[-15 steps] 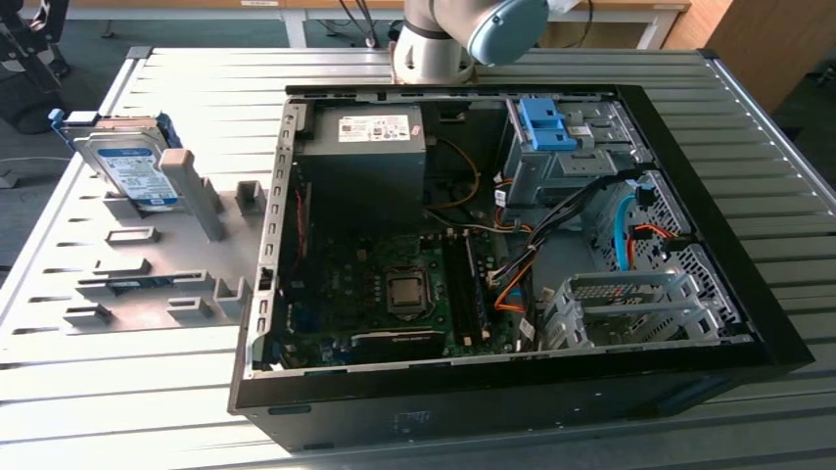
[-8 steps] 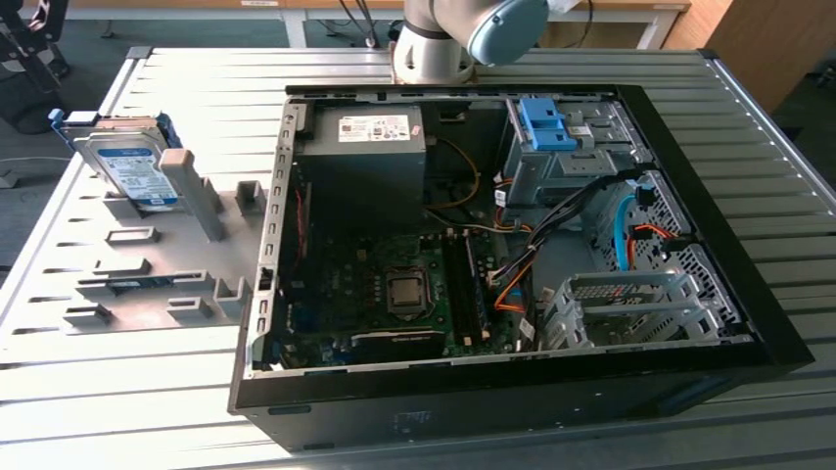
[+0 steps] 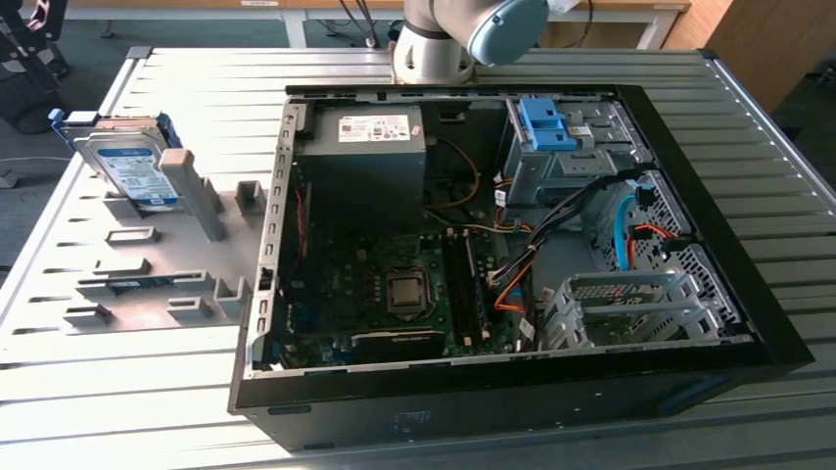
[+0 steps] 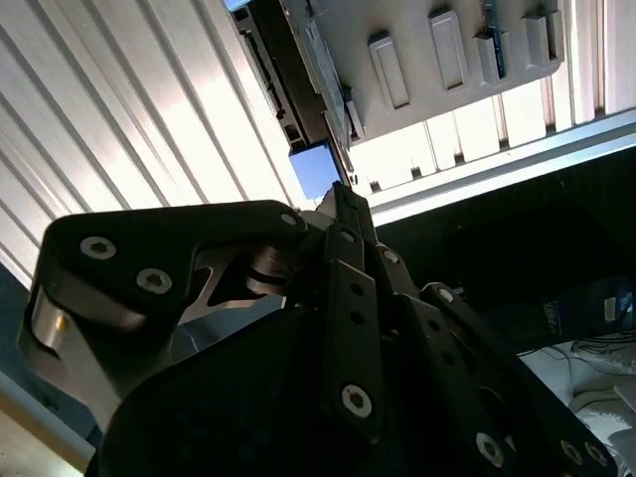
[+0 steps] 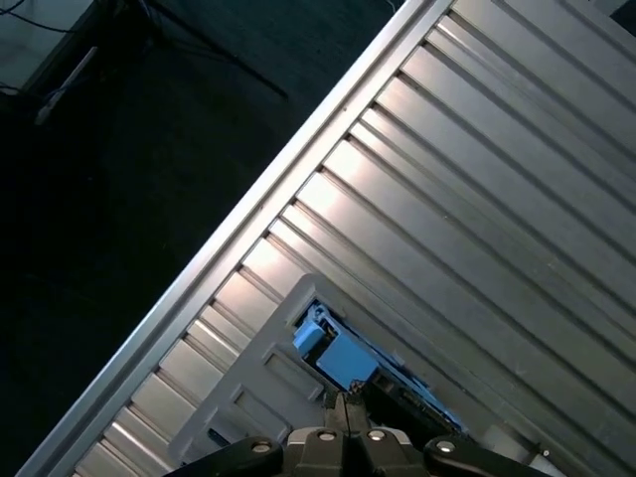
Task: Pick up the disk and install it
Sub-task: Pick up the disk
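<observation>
Exterior view: the disk (image 3: 124,162) stands upright on its edge in a slot of the grey rack (image 3: 157,284), at the exterior view's left. The rack lies on the ribbed metal table (image 3: 131,392), just beside the open PC case (image 3: 523,392). The disk is not installed yet. A part of the arm (image 3: 444,39) is at the far side of the case, well apart from the disk.

Second wrist view: the gripper (image 4: 341,199) looks down on the rack (image 4: 447,50). Its fingers seem pressed together at the tips, w/ nothing between them. The blue bracket (image 4: 316,171) of the disk is just past the tips but not touching, I think.

First wrist view: same picture. The gripper (image 5: 343,405) is closed and empty, and the disk's blue corner (image 5: 338,356) is in the rack (image 5: 263,368) below it.

Handling, my judgement: the disk is stiff, rather heavy for its size, and approx. smooth on the metal faces, so it can slip. It is also sensitive to knocks. The best hold is probably on the upper part that stands free of the slot, pinching the two flat faces, or on the bracket sides, w/o pressing the label face too hard.
</observation>
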{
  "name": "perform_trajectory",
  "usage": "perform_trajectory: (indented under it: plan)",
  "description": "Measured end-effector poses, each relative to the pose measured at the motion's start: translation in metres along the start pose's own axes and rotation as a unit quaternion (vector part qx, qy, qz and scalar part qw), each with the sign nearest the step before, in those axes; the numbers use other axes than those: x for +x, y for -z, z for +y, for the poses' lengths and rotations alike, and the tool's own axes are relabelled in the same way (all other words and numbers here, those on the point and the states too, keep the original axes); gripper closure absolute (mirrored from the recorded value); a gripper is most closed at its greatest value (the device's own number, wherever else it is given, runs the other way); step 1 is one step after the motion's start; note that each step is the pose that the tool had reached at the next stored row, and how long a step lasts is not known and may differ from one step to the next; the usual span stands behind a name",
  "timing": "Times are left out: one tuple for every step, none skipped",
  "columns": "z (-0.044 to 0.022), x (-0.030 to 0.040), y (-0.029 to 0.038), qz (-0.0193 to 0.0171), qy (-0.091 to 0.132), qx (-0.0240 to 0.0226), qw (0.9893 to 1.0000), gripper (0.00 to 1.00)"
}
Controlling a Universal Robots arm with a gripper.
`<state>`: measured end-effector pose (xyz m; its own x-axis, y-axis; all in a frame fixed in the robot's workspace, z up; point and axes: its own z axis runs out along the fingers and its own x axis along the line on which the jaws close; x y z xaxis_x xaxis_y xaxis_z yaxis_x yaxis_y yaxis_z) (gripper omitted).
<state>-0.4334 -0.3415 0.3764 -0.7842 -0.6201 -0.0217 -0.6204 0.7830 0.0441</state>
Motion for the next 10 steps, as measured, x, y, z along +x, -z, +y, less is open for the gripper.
perform_trajectory:
  plan:
    - [0.0000,0.0000,0.0000,0.0002,0.004,-0.0001,1.0000,0.89]
    - [0.0000,0.0000,0.0000,0.0004,0.008,-0.0002,1.0000,0.89]
    - [0.0000,0.0000,0.0000,0.0006,0.013,-0.0003,0.9999,0.89]
    - [0.0000,0.0000,0.0000,0.0008,0.017,-0.0004,0.9999,0.89]
    - [0.0000,0.0000,0.0000,0.0009,0.021,-0.0005,0.9998,0.89]
    - [0.0000,0.0000,0.0000,0.0011,0.025,-0.0006,0.9997,0.89]
    - [0.0000,0.0000,0.0000,0.0013,0.029,-0.0006,0.9996,0.89]
    - [0.0000,0.0000,0.0000,0.0015,0.033,-0.0007,0.9995,0.89]
    - [0.0000,0.0000,0.0000,0.0017,0.037,-0.0008,0.9993,0.89]
    - [0.0000,0.0000,0.0000,0.0018,0.041,-0.0009,0.9992,0.89]
